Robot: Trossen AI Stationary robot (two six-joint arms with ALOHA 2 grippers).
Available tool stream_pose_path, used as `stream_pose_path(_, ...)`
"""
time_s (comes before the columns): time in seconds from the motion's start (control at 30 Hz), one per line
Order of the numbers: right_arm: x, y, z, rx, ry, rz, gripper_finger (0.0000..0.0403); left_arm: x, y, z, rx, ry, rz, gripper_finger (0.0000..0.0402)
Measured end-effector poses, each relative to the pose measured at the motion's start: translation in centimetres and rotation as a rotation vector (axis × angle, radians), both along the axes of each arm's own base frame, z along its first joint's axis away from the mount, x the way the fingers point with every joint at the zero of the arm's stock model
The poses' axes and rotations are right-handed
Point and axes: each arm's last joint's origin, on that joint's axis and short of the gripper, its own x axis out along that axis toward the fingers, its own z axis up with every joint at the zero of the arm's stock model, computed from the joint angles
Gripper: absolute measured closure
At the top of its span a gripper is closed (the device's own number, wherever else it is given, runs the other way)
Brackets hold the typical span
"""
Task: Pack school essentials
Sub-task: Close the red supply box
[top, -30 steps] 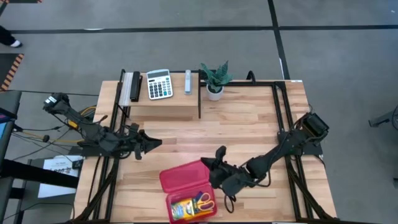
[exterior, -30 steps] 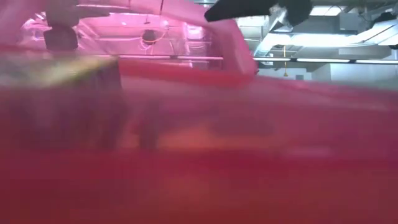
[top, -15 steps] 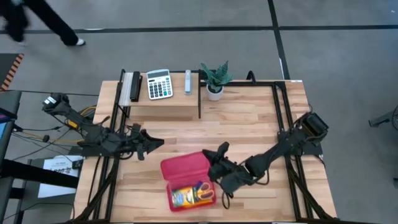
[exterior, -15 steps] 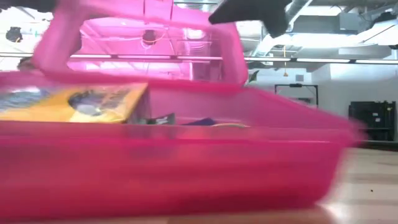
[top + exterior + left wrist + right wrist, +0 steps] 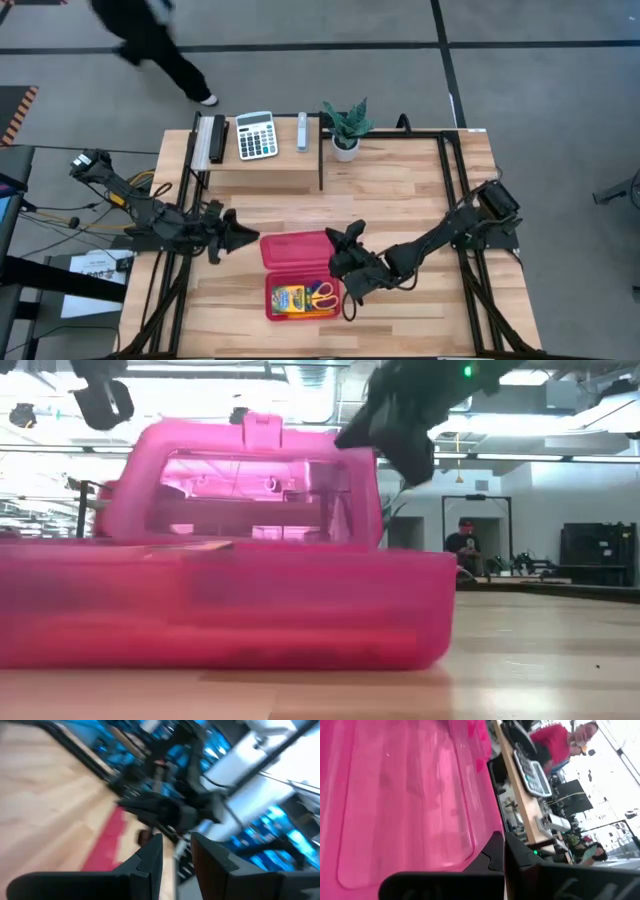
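An open pink plastic case (image 5: 297,250) lies near the worktop's front edge, its tray showing a yellow-green crayon box (image 5: 290,299) and yellow-handled scissors (image 5: 322,296). The right gripper (image 5: 347,262), jaws closed, grips the lid's right edge. The left gripper (image 5: 243,237), jaws slightly parted and empty, hovers just beside the lid's left corner.
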Motion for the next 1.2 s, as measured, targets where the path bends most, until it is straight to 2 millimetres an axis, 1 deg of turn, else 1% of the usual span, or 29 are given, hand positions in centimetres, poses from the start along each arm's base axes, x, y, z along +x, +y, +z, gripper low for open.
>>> stream_pose_path(0.07,0.2,0.1,-0.9,-0.007,0.013,-0.01,0.0402,0.0,-0.7,-0.1,-0.01,-0.002,-0.052,0.0315)
stream_pose_path(0.2,0.6,-0.5,-2.6,-0.056,0.03,-0.079,0.0402,0.1,-1.8,-0.8,-0.029,0.045,-0.081,0.0315)
stream_pose_path(0.37,1.0,-1.7,-3.3,-0.121,0.036,-0.17,0.0402,0.5,-3.1,-2.2,-0.045,0.113,-0.069,0.0315)
stream_pose_path(0.57,1.2,-2.8,-3.0,-0.156,0.023,-0.24,0.0402,1.0,-4.6,-4.0,-0.13,0.201,-0.063,0.0315)
stream_pose_path(0.8,1.3,-2.8,-2.9,-0.152,0.017,-0.241,0.0402,2.2,-5.8,-7.4,-0.183,0.351,-0.021,0.0315)
stream_pose_path(1.0,1.1,-2.1,-2.8,-0.154,0.003,-0.233,0.0402,2.7,-6.2,-9.3,-0.22,0.433,0.005,0.0315)
stream_pose_path(1.2,1.5,-1.4,-1.7,-0.198,0.014,-0.237,0.0402,2.8,-6.9,-10.9,-0.294,0.561,-0.073,0.0315)
